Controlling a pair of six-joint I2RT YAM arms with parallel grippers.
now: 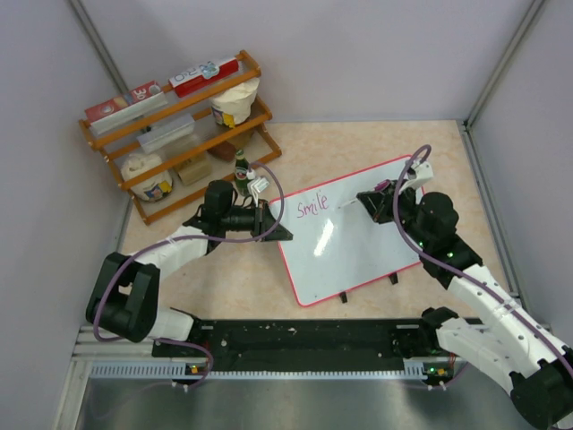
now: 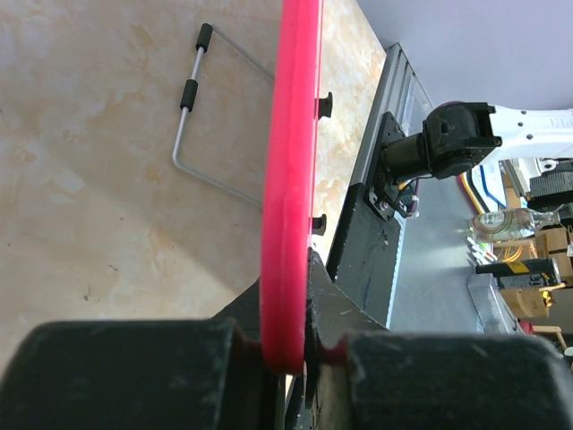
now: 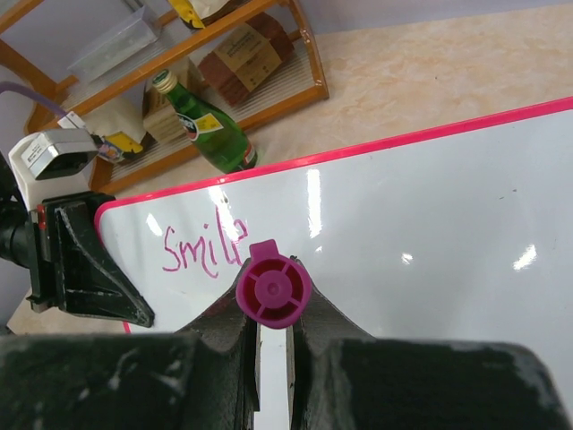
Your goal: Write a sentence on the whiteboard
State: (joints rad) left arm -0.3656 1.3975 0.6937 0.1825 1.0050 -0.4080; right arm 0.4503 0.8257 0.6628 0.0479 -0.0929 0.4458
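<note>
The whiteboard [image 1: 358, 233], white with a pink-red frame, lies tilted on the table. The sentence [image 1: 312, 205] is pink handwriting near its left end and reads only "Smile"; it also shows in the right wrist view [image 3: 201, 246]. My left gripper [image 1: 269, 221] is shut on the board's left frame edge [image 2: 291, 179], which runs between its jaws [image 2: 295, 345]. My right gripper [image 1: 372, 199] is shut on a magenta-capped marker [image 3: 274, 288], held over the board [image 3: 430, 206] just right of the writing. The marker's tip points left toward the writing.
A wooden shelf [image 1: 179, 125] with boxes and tubs stands at the back left. A green bottle [image 1: 240, 170] stands beside it, close to the left gripper. A black rail [image 1: 304, 336] runs along the near edge. A wire stand [image 2: 192, 134] shows behind the board.
</note>
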